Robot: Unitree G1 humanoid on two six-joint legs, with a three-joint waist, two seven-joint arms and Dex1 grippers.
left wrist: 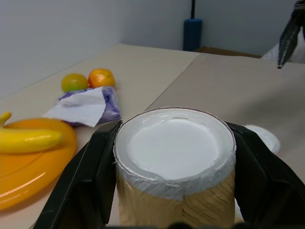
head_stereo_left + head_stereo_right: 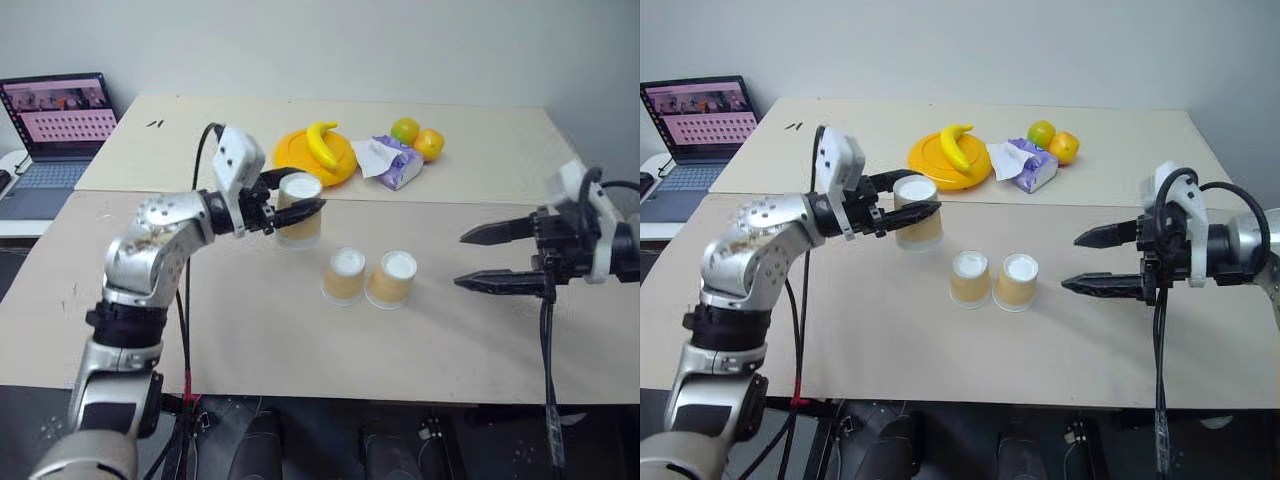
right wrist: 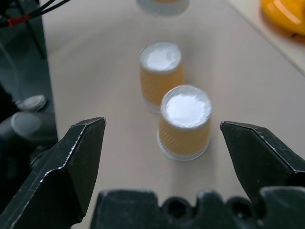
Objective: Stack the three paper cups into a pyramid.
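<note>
Left pincer (image 2: 290,212) pinching one paper cup (image 2: 300,209), base-up, one black finger on each side of its tan wall, held above the tabletop (image 2: 300,330) just in front of the yellow plate (image 2: 300,155). Two other cups standing base-up on the tabletop, side by side and touching or nearly so: left base cup (image 2: 344,275) and right base cup (image 2: 391,279). Held cup up and to the robot's left of that pair, apart from both. Right pincer (image 2: 485,258) spread wide, holding nothing, pointing toward the pair from the robot's right, near the right base cup but clear of it.

From the left wrist: white base of the gripped cup close up, ringed by a slightly frayed paper edge, fingers (image 1: 86,186) pressed against both sides; past it, the plate with a banana (image 1: 28,139), a purple tissue pack (image 1: 90,107), two citrus fruits (image 1: 88,80), and a tip of the other pincer. Rim of one base cup peeking out behind a finger.

From the right wrist: the two base cups lined up between the spread fingers (image 3: 71,162), nearer cup centred in the gap, the gripped cup's bottom edge at the frame's far side.

From the head views: a laptop (image 2: 60,130) open on a side table at the robot's far left.
</note>
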